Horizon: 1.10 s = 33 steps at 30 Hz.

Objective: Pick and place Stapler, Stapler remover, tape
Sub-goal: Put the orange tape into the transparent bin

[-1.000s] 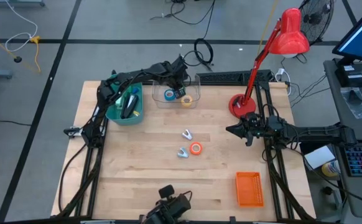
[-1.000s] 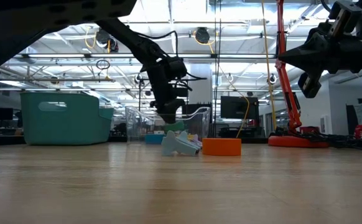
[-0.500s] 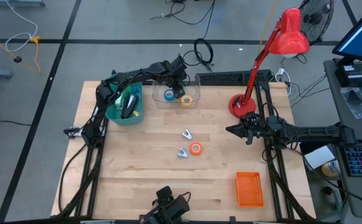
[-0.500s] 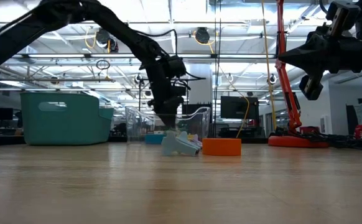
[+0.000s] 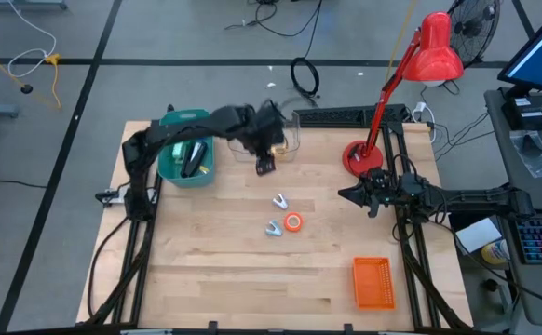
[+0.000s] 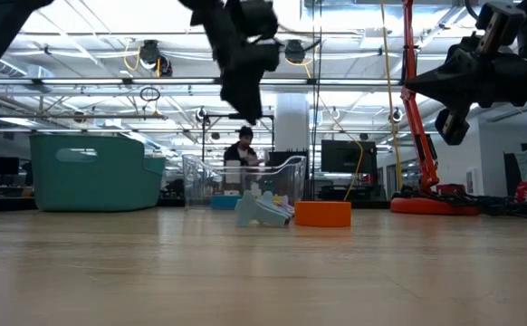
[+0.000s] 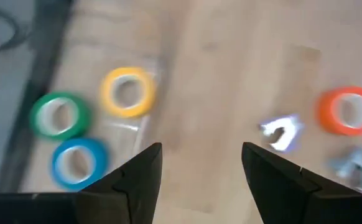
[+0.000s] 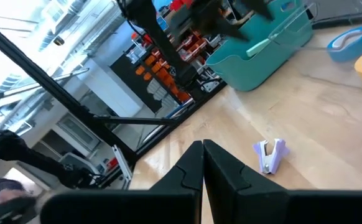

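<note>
Orange tape (image 7: 348, 111) on table, left claw (image 7: 201, 180) open, empty, above

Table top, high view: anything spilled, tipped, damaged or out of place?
Nothing stands out. The orange tape roll and two staple removers lie loose mid-table, apparently awaiting sorting; blue, green and yellow rolls sit together inside the clear bin. No spill or damage visible.

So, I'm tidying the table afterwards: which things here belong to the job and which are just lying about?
Job:
orange tape
yellow tape
green tape
blue tape
two staple removers
clear bin
teal bin

Lying about:
red lamp
orange basket
</note>
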### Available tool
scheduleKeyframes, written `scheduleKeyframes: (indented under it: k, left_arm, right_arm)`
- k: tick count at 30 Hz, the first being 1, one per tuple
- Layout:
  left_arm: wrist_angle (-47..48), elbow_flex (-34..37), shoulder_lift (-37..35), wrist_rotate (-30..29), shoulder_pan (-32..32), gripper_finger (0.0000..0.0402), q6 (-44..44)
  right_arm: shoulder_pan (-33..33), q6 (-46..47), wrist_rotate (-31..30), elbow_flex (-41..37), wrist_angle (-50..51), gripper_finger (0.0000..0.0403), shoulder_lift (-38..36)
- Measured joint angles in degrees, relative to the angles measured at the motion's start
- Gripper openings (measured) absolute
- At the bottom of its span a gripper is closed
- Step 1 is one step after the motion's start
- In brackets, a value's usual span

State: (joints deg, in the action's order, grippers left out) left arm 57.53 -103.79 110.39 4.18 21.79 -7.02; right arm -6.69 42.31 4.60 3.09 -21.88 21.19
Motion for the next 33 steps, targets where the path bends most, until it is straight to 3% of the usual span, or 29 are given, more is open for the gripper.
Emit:
scheduleKeyframes:
  k: [6, 11, 26, 30, 33]
  left_arm:
    - [-0.92, 0.01, -0.26, -1.49, -10.03, 0.0225, 1.93]
    - [-1.74, 0.02, -0.25, -1.74, -15.99, 0.0225, 8.46]
    - [-13.05, 6.18, 0.9, -9.95, -25.93, 0.0225, 20.57]
    - [-17.15, 6.58, 1.32, -10.83, -27.31, 0.0225, 20.18]
    - [-20.02, 6.64, 2.5, -11.48, -28.89, 0.0225, 13.46]
  right_arm:
    - [0.0, -1.4, -0.01, 0.0, -0.01, 0.0004, -0.02]
    - [-0.01, -1.4, 0.0, 0.0, -0.12, 0.0004, 0.0]
    - [0.01, -1.42, -0.04, 0.0, -0.13, 0.0004, -0.02]
    - [0.01, -1.42, -0.03, 0.0, -0.14, 0.0004, -0.02]
    - [0.01, -1.41, -0.02, 0.0, -0.12, 0.0004, 0.0]
